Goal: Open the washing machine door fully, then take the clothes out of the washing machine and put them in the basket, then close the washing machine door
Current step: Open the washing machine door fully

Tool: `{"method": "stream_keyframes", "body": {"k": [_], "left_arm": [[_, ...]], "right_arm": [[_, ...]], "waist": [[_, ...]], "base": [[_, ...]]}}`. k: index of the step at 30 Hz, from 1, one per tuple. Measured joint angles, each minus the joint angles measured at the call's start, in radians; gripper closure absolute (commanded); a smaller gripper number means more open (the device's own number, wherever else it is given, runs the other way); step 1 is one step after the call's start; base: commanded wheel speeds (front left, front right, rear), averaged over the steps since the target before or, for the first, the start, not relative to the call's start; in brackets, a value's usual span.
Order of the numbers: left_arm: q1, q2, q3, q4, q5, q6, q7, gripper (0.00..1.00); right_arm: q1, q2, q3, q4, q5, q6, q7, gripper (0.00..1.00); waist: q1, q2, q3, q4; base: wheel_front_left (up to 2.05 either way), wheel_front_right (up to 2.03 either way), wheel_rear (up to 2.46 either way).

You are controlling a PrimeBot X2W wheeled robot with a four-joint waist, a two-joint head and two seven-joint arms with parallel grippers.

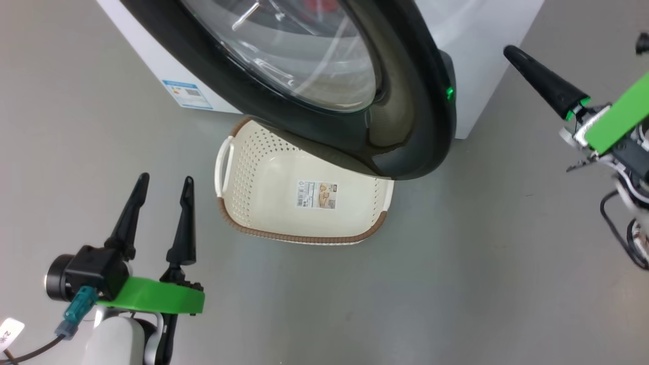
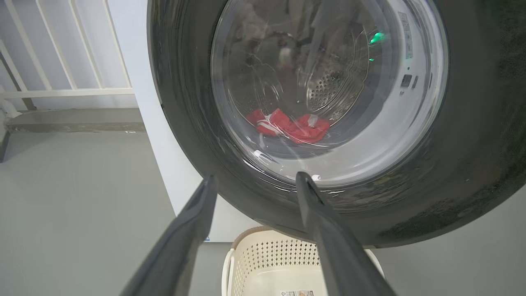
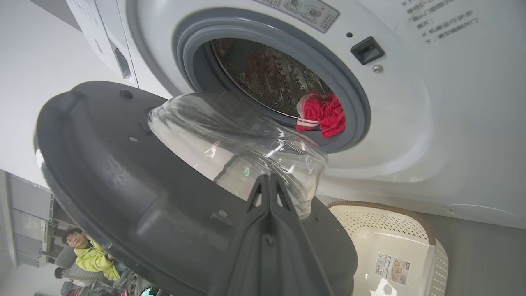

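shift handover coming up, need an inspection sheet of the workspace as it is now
surface: smooth grey floor
job's things: washing machine door partly open above the basket; red clothes inside the washing machine; basket holds none
clutter: nothing seen
grippers: left gripper open, empty; right gripper shut, empty, by the door's inner side
cables: dark cable loops by the right wrist; a lead by the left wrist
surroundings: white railing; people beyond the door
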Motion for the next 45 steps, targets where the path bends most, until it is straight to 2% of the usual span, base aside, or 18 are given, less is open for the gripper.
{"method": "stream_keyframes", "body": {"k": [8,26,30,39,45], "left_arm": [[-0.005,-0.007,0.000,0.000,0.000,0.000,0.000,0.00],[-0.011,-0.015,0.002,0.000,0.000,0.000,0.000,0.00],[-0.010,-0.019,0.002,0.002,0.000,0.000,0.000,0.00],[-0.009,-0.019,0.008,0.005,0.000,0.000,0.000,0.00],[0.016,-0.019,0.027,0.008,0.000,0.000,0.000,0.00]], "right_arm": [[-0.070,0.028,0.027,0.063,0.050,0.000,0.140,1.00],[-0.179,0.093,0.028,0.211,0.123,0.000,0.348,1.00],[-0.188,0.111,0.027,0.241,0.167,0.000,0.397,1.00],[-0.188,0.125,0.029,0.256,0.224,0.000,0.475,1.00],[-0.145,0.134,0.039,0.213,0.226,0.000,0.485,1.00]], "waist": [[0.0000,0.0000,-0.002,0.024],[0.0000,0.0000,0.000,0.054],[0.0000,0.0000,-0.009,0.059],[0.0000,0.0000,-0.035,0.067],[0.0000,0.0000,-0.058,0.073]], "base": [[0.00,0.00,0.00],[0.00,0.00,0.00],[0.00,0.00,0.00],[0.00,0.00,0.00],[0.00,0.00,0.00]]}}
